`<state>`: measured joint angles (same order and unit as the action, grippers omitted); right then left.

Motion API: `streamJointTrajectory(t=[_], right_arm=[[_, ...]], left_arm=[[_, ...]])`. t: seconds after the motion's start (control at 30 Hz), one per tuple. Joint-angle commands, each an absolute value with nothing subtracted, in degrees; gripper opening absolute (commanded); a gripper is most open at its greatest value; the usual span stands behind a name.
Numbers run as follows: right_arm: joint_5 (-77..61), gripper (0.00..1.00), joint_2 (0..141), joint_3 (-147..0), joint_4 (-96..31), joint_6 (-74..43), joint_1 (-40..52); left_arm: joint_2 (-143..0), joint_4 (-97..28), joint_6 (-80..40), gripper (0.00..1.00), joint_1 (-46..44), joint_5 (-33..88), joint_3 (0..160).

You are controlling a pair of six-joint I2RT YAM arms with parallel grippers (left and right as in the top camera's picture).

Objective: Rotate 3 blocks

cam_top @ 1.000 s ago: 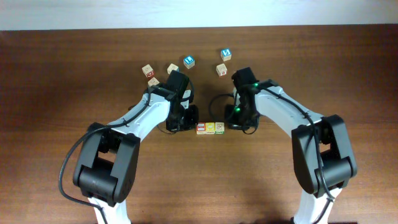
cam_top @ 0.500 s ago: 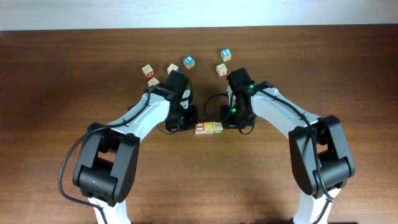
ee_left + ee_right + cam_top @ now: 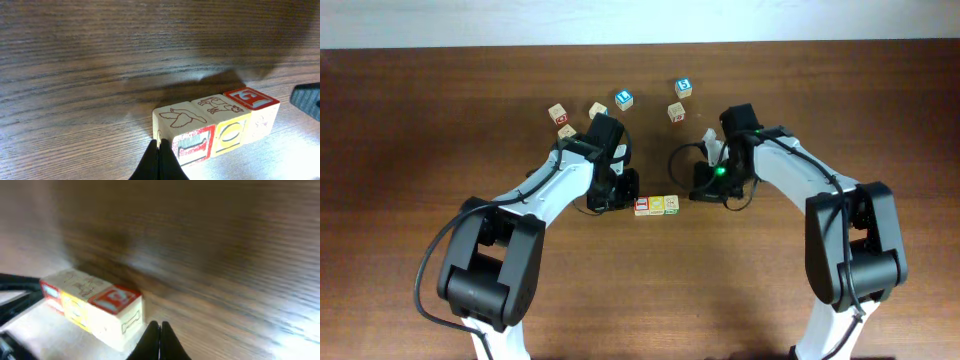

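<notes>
Arms are both leaning in toward mid-frame in the overhead view. L arm (image 3: 555,185) is angling up from the lower left w/ its elbow out. R arm (image 3: 790,170) is arching in from the lower right, its wrist sitting a bit higher in the frame than the left one.

Task blocks are sitting in a tight row of 3 on the table (image 3: 420,120), just below centre and touching side to side. The red-bordered block (image 3: 643,206) is lying at the left end, the yellow-faced block (image 3: 658,205) in the middle and the green-marked block (image 3: 672,204) at the right end.

Left gripper (image 3: 159,150) is pinching fully closed w/ nothing between its fingers. In the left wrist view its tip is resting right at the lower corner of the red-bordered block; can't tell if it's actually touching.

Right gripper (image 3: 160,330) is also clamping down on nothing. It's hanging near the right end of the row, and a strip of bare wood is showing between it and the green-marked block in the overhead view. The right wrist view is blurry, so no finer detail there.

Along the upper middle, well apart from the row, two blue-faced cubes (image 3: 624,99) and several pale cubes (image 3: 557,113) are lying scattered.
</notes>
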<state>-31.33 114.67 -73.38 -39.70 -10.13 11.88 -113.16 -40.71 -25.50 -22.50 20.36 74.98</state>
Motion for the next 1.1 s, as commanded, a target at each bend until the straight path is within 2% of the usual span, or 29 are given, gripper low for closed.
streamJointTrajectory(t=[0.0,0.13,0.37,1.07], right_arm=[[-45.5,0.04,113.8,-66.6,-32.5,-5.9,8.7],[-55.5,0.04,113.8,-59.7,-21.3,-5.1,6.3],[-53.3,0.04,113.9,-58.4,-14.8,-15.6,6.3],[-51.4,0.04,114.0,-58.4,-17.7,-18.8,7.6]], left_arm=[[-113.6,-41.0,-24.5,0.00,-22.7,20.6,74.8],[-113.6,-41.0,-24.5,0.00,-22.7,20.6,74.8],[-113.6,-41.0,-24.5,0.00,-22.7,20.6,74.8],[-113.6,-41.0,-24.5,0.00,-22.7,20.6,74.8]])
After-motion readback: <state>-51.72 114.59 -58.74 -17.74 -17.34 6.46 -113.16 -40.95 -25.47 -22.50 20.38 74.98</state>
